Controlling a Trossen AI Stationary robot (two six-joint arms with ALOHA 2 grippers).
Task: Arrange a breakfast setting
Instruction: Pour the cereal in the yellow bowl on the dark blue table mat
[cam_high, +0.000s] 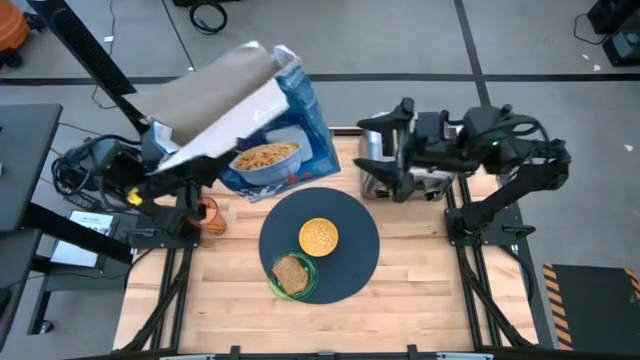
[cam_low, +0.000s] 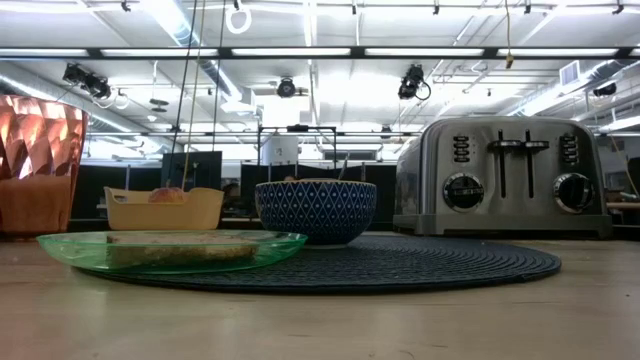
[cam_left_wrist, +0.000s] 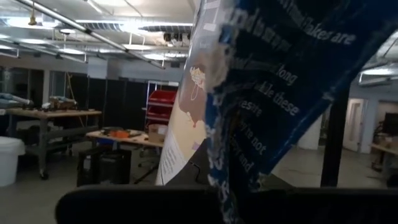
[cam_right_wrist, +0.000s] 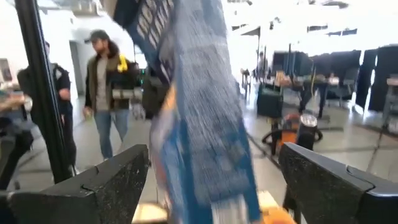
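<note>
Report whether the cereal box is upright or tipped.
Tipped. In the high view the cereal box leans at a slant above the table's far edge, its front face showing, held by the left gripper.

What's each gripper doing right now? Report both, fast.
Left gripper: shut on the cereal box, holding it tilted above the table.
Right gripper: open, holding nothing, beside the toaster.
</note>
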